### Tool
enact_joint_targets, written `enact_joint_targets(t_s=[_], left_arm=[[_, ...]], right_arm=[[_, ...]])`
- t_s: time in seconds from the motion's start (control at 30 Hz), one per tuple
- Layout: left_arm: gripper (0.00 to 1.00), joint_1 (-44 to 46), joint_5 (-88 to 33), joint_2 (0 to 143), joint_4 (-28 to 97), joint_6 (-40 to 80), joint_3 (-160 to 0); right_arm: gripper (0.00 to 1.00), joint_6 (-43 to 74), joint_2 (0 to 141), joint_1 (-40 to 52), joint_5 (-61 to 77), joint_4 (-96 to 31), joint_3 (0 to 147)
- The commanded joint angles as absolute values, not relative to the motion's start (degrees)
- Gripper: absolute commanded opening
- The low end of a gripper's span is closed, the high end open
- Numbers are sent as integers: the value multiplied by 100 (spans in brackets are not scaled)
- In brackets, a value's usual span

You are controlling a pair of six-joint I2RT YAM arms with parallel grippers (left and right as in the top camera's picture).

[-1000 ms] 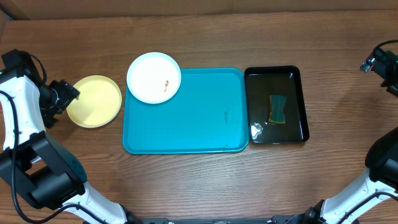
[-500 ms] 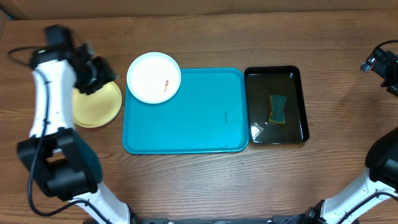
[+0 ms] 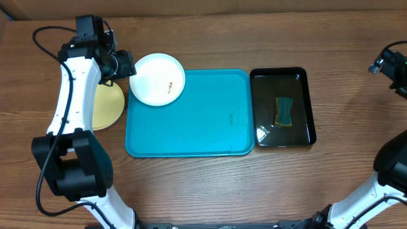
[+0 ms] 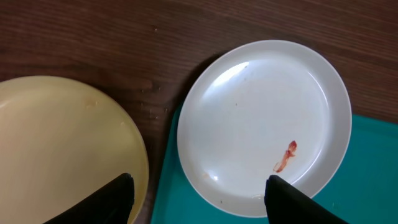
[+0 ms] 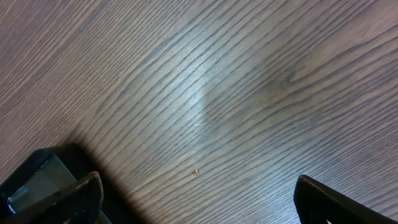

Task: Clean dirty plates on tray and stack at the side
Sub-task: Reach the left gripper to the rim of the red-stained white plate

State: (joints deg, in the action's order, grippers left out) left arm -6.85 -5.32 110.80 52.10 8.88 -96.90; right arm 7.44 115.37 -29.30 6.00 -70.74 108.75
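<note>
On the far-left corner of the turquoise tray (image 3: 191, 117) sits the white plate (image 3: 158, 79), overhanging the rim onto the wooden table (image 3: 210, 38); it has not shifted in the last second. What has changed is my left arm: a second ago it sat at the left edge of the pale yellow plate (image 3: 109, 107), half a second ago it was over that plate, and now the left gripper (image 3: 124, 65) hangs just beside the white plate's left rim. In the left wrist view its two dark fingers (image 4: 112, 199) are spread wide, nothing between them.

The white plate is round, flat and glossy, with one small orange-red smear (image 4: 286, 157) right of centre. The yellow plate lies on the table just left of the tray, apart from the white one and partly hidden under my arm.

Right of the tray, a black tray (image 3: 283, 107) holds a green sponge (image 3: 283, 111). The right gripper (image 3: 388, 63) has stayed at the far right edge, jaws apart over bare wood.
</note>
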Motion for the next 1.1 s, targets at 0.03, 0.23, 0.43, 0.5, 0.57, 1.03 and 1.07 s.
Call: enact_joint_targets(t_s=[0.03,0.23,0.43,0.5,0.57,1.03,1.07], left_arm=[[68,-707,-598,11526,4989,386,-9760],[67,-738,-550,12086,4630,377,-9760],[62,-709,-679,12346,4335,285,-9760],[61,-707,-777,12344,4327,276,-9760],[59,-707,-851,12346,4348,274,-9760],[46,-707,-860,12484,4359,272,-9758],[45,-709,-856,12495,4362,268,-9758]], right_arm=[[100,731,11480,-2932,604,-7057,10958],[100,731,11480,-2932,604,-7057,10958],[100,731,11480,-2932,604,-7057,10958],[100,731,11480,-2932,604,-7057,10958],[100,731,11480,-2932,604,-7057,10958],[100,731,11480,-2932,604,-7057,10958],[100,731,11480,-2932,604,-7057,10958]])
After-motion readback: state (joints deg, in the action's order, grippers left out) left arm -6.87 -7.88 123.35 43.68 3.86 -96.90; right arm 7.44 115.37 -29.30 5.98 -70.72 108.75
